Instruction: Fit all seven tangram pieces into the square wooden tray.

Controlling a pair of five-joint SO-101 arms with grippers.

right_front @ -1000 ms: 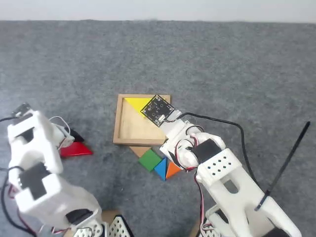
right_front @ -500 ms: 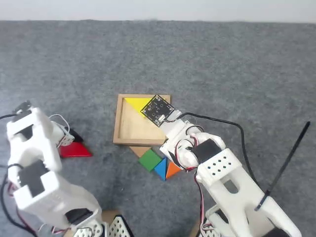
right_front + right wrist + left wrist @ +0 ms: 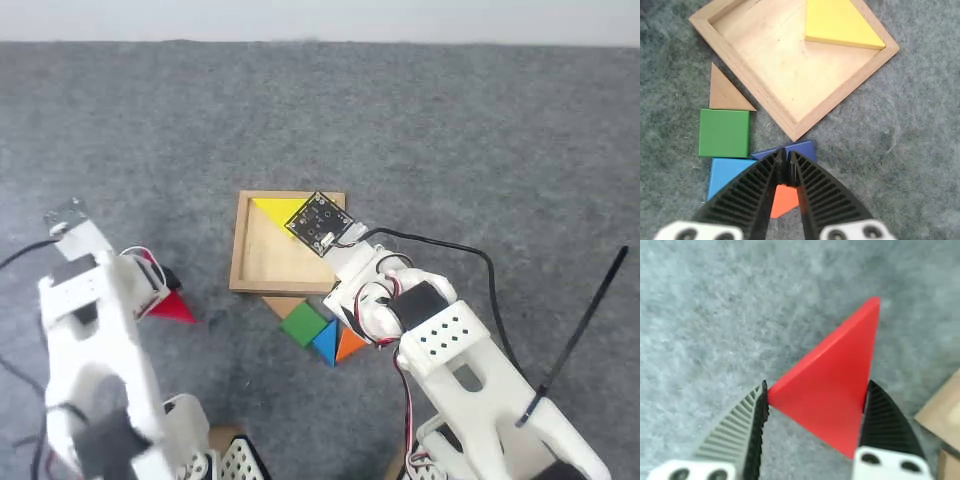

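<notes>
Change over the last second. I swung the left arm (image 3: 95, 320) up and over toward the wooden tray (image 3: 238, 255), so that from above it stood narrower and farther in from the tabletop's edge. The left tool (image 3: 817, 390), clamped on the red triangle (image 3: 832, 385), drew that piece slightly trayward. More of it fell under the arm.

One tray (image 3: 765, 55), seven tangram pieces (image 3: 840, 22) (just one red triangle (image 3: 830, 385)).
</notes>
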